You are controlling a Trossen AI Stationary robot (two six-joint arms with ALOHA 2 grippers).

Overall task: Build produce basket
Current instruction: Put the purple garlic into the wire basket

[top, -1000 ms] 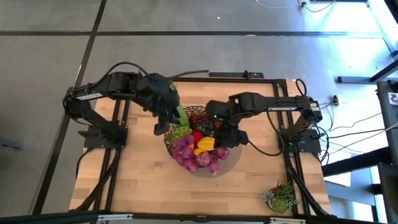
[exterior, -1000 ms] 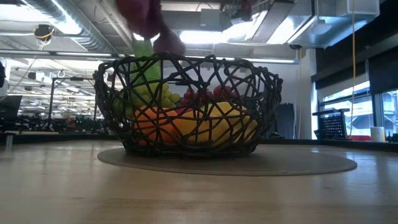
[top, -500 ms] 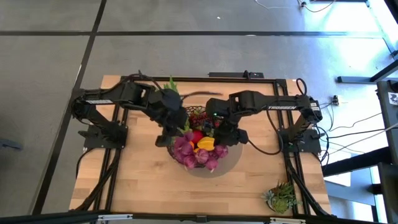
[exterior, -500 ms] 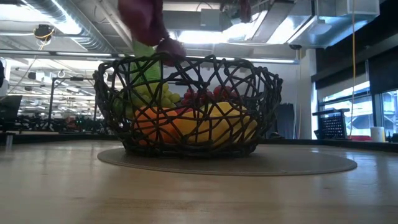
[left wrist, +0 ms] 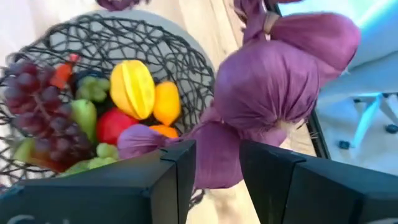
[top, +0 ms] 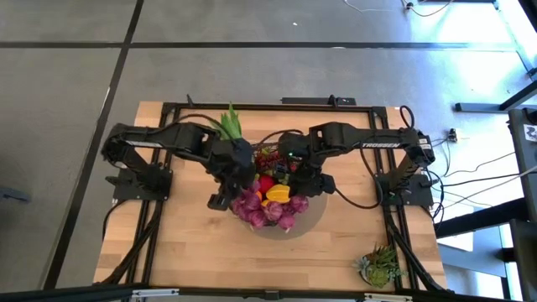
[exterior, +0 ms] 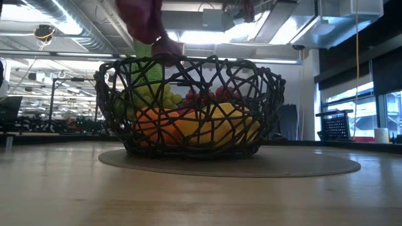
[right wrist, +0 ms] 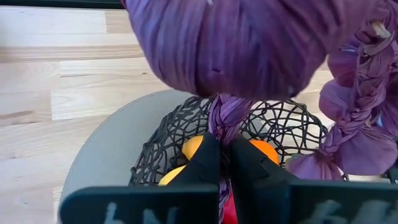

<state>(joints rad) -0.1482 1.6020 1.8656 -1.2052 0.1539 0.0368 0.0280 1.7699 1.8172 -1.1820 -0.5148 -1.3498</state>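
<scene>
The dark wire basket stands on a grey mat at the table's middle. Inside lie purple grapes, a yellow fruit, a red apple and oranges. A braided string of purple bulbs hangs over the basket's near side. Only my right gripper is shut on it: my left gripper at the basket's left rim, my right gripper at its right. Pointed green leaves stick out past the left arm toward the far edge. My left gripper is part open at the lower husk of a purple bulb, slanting down from the table's left. The bulb bulges out past the fingers, clear above the basket's rim. My right gripper pinches the string's thin braided stalk between its two fingers, slanting down from the table's right. A big bulb swells just past the fingertips, and more bulbs hang to the side, all above the basket.
A spiky green succulent sits at the table's near right corner. Black frame rails run along the left and right sides of the wooden tabletop. Bare wood lies in front of the basket.
My left gripper has swung from the table's left toward the basket and sunk a little, rolling as it went, still part open. The green leaves have swung round toward the far edge. The right gripper and the basket have stayed put.
</scene>
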